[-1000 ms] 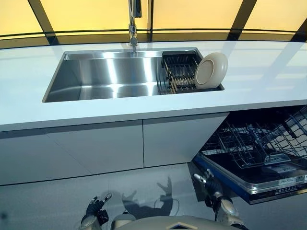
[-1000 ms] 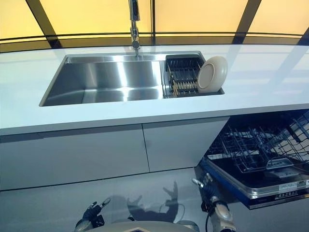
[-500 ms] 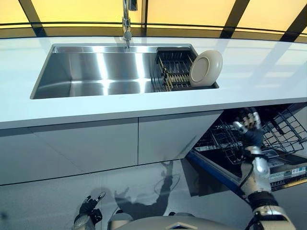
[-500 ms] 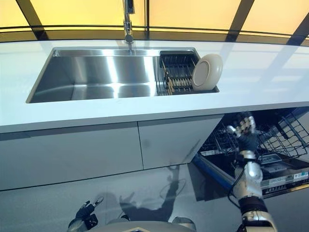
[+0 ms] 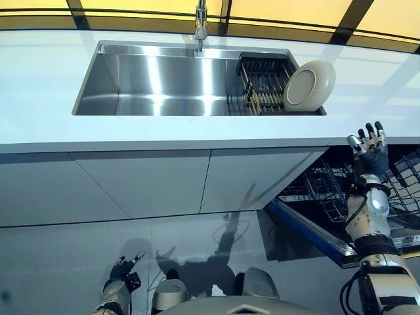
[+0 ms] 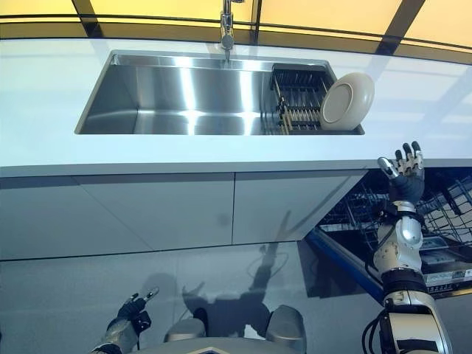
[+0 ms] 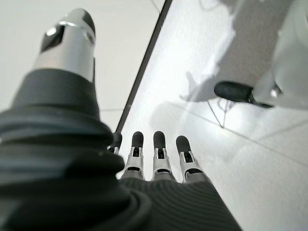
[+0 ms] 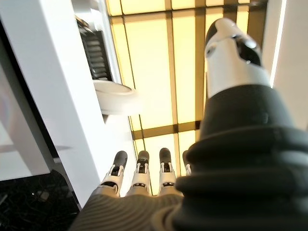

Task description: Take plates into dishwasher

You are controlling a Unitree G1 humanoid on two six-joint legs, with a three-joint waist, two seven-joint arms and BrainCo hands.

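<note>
A cream plate point(image 5: 309, 86) leans on edge in the black dish rack point(image 5: 264, 92) at the right end of the steel sink point(image 5: 157, 82); it also shows in the right wrist view point(image 8: 117, 94). The open dishwasher point(image 5: 328, 203) with its wire rack point(image 6: 450, 203) sits below the counter at the right. My right hand point(image 5: 369, 146) is open and empty, raised in front of the counter edge, below and right of the plate. My left hand point(image 5: 125, 271) hangs low near the floor at the lower left, open and empty.
The white counter point(image 5: 39, 85) runs across the view, with a tap point(image 5: 201, 23) behind the sink. Grey cabinet fronts point(image 5: 144, 184) stand under it. The dishwasher door point(image 5: 308, 230) juts out low on the right. Yellow window panes line the back.
My right hand has risen from beside the dishwasher up to the counter edge, fingers spread. The camera has shifted, so the whole scene sits more to the right. The left hand stays low.
</note>
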